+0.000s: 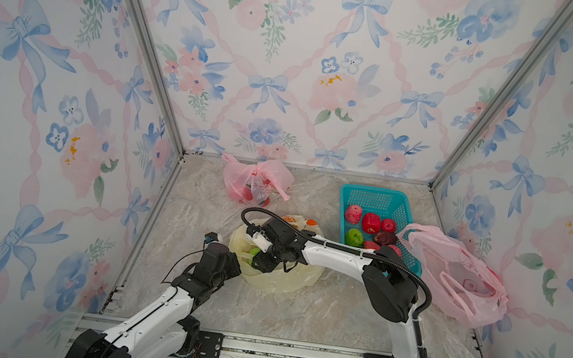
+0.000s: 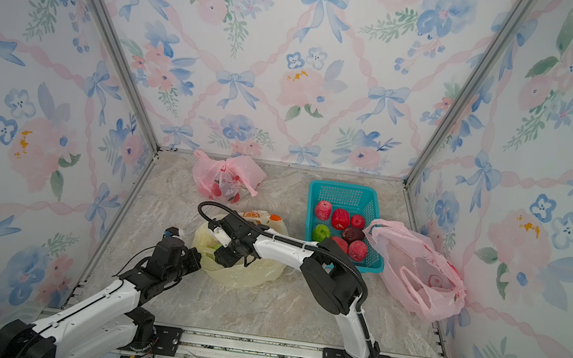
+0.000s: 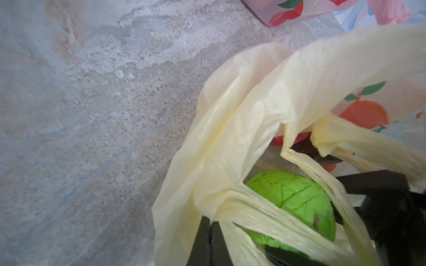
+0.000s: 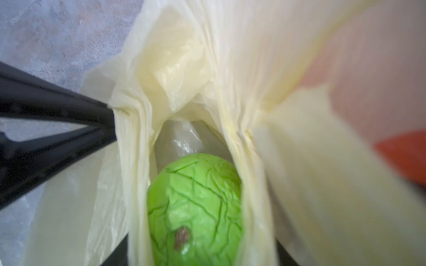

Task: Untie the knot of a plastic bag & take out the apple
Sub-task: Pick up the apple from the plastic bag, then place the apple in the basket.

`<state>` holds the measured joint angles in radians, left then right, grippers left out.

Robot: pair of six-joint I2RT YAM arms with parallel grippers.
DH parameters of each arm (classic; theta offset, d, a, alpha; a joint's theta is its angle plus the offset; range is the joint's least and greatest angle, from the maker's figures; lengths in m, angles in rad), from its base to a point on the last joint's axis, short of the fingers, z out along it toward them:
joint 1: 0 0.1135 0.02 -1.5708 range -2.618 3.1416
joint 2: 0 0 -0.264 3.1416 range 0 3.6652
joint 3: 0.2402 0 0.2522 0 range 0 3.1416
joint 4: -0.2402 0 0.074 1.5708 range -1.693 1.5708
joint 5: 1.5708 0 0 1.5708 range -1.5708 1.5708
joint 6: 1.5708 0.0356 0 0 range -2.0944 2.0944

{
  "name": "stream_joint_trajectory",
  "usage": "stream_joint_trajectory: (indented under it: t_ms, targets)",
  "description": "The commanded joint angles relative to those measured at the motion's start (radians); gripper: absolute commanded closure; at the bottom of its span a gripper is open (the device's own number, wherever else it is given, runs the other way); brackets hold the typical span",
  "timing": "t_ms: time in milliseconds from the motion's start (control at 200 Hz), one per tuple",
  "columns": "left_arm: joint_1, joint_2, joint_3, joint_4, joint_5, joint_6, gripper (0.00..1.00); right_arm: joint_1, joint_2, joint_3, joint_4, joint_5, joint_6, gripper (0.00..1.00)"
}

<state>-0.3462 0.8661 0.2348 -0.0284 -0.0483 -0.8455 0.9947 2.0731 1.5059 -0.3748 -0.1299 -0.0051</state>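
Thin yellow bag (image 4: 184,69), crinkled, pinched by left tool (image 4: 110,115); right tool (image 4: 200,262) spread around wrinkled green apple (image 4: 196,202).

Three plastic bags (image 1: 280,273), one basket (image 1: 375,195), seven fruits in it (image 1: 371,223), one green apple (image 4: 194,207) bagged

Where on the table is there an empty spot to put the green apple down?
Bare marble table lies near the front rail, between the two arms, and along the left wall beside the yellow bag. It is crowded at the back: pink tied bag, teal basket full of fruit, and a loose pink bag on the right.
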Motion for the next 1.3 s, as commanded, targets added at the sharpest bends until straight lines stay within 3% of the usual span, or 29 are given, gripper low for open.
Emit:
stream_joint_trajectory:
  t_ms: [0,195,455,615,795,880,1020,1295]
  targets:
    - [0.009,-0.019,0.021,-0.036,-0.022,0.029,1.00,-0.014,-0.086,-0.056,-0.081,0.075,-0.072,0.41]
    - [0.011,-0.022,0.011,-0.039,-0.024,0.028,1.00,-0.048,-0.219,-0.153,-0.074,0.052,-0.073,0.42]
    - [0.010,-0.007,0.019,-0.041,-0.015,0.038,1.00,-0.216,-0.509,-0.260,0.182,-0.336,0.141,0.41]
    - [0.010,-0.009,0.027,-0.045,-0.013,0.046,1.00,-0.380,-0.608,-0.263,0.220,-0.389,0.218,0.41]
    - [0.009,-0.029,0.029,-0.058,-0.013,0.046,1.00,-0.591,-0.627,-0.264,0.137,-0.294,0.268,0.41]
    - [0.007,-0.044,0.029,-0.063,-0.015,0.046,1.00,-0.667,-0.607,-0.262,0.063,-0.147,0.224,0.41]
    - [0.007,-0.062,0.043,-0.080,-0.016,0.055,1.00,-0.739,-0.524,-0.243,-0.029,0.141,0.143,0.41]
    - [0.001,-0.065,0.074,-0.108,-0.017,0.077,1.00,-0.818,-0.306,-0.172,-0.009,0.351,0.070,0.41]
